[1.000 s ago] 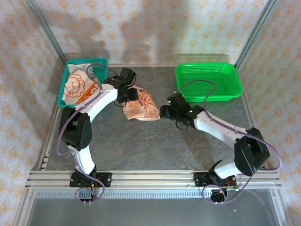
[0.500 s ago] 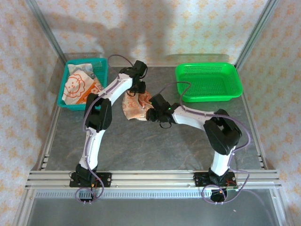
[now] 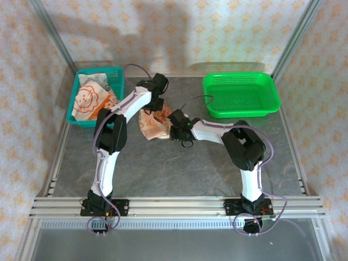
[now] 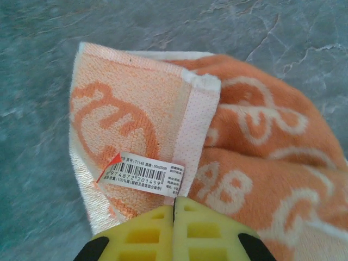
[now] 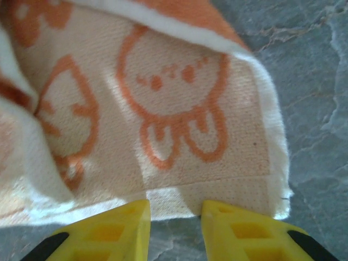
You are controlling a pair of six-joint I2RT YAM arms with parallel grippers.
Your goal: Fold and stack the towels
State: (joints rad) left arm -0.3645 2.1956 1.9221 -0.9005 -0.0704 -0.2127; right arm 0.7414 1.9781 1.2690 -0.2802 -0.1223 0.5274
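Observation:
One crumpled orange and cream towel (image 3: 154,125) lies on the grey table between the two arms. My left gripper (image 3: 154,107) sits at its far edge; in the left wrist view the yellow fingers (image 4: 206,228) are shut (image 4: 175,202) on the cream hem of the towel (image 4: 261,163), just below a barcode label (image 4: 144,174). My right gripper (image 3: 172,129) is at the towel's right side. Its jaws (image 5: 175,209) stand open at the hem of the towel (image 5: 174,125), with bare table between them. More towels (image 3: 87,98) lie in the teal basket.
The teal basket (image 3: 117,73) stands at the back left. A green basket (image 3: 241,93) with nothing in it stands at the back right. Metal frame posts rise at both back corners. The table (image 3: 179,168) in front of the towel is bare stone-grey.
Both arms reached in to the towel. The left gripper moved to its far edge and shut on the hem. The right gripper slid left to the towel's edge and its jaws narrowed.

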